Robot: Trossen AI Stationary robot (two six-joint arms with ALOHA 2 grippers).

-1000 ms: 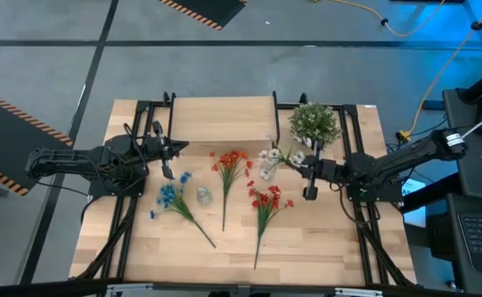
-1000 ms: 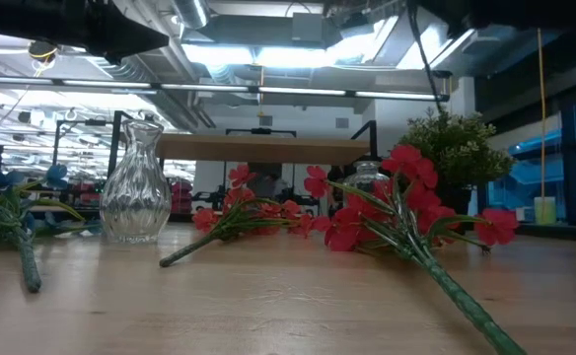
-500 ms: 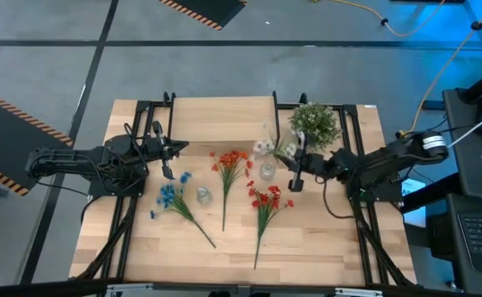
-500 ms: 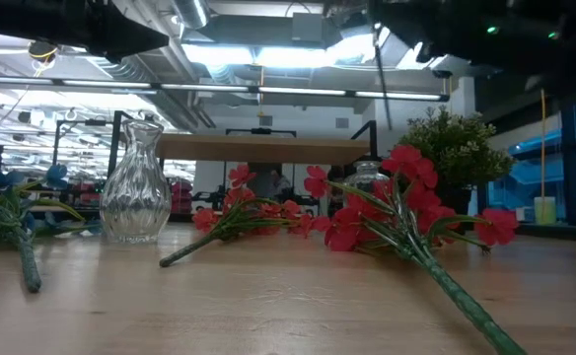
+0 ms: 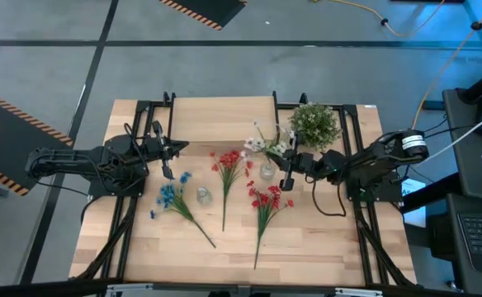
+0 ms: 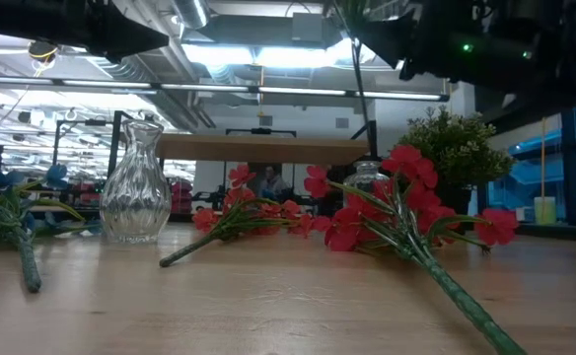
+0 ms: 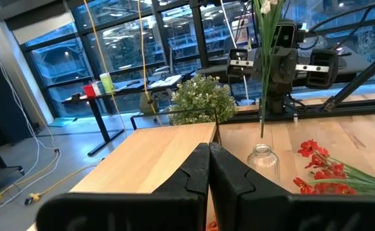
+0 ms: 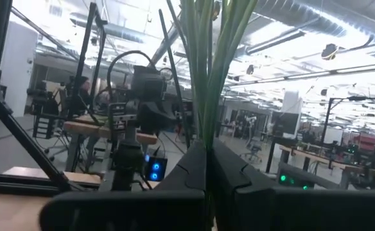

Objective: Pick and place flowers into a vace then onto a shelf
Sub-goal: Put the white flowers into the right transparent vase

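My right gripper point(image 5: 285, 172) is shut on the white flower sprig point(image 5: 262, 143) and holds it upright over a small glass jar point(image 5: 267, 171). In the left wrist view the stem's lower end point(image 7: 262, 131) hangs just above the jar's mouth point(image 7: 262, 149). A taller clear vase point(image 6: 135, 182) stands on the table beside the blue flowers point(image 5: 170, 195). The orange-red sprig point(image 5: 229, 162) and the red sprig point(image 5: 266, 199) lie flat on the tabletop. The shelf point(image 5: 224, 118) is at the table's far side. My left gripper point(image 5: 173, 153) is shut on nothing, raised at the left. My right gripper pinches the white sprig's green stem point(image 8: 208, 138) between its two fingers, partway down its length. The fingers come from the table's right, roughly level, and lie across the stem. The sprig stands upright and clear of the table, blooms point(image 7: 264, 8) above the fingers.
A round bushy green plant point(image 5: 314, 124) stands at the far right, close behind my right arm. Black frame rails point(image 5: 142, 107) run along both sides of the table. Bare wood lies along the table's near edge point(image 5: 241, 256).
My right gripper has moved toward the table's left and downward, staying shut on the white sprig. The sprig has been carried from near the bushy plant to above the small glass jar, and its stem now hangs in the low view.
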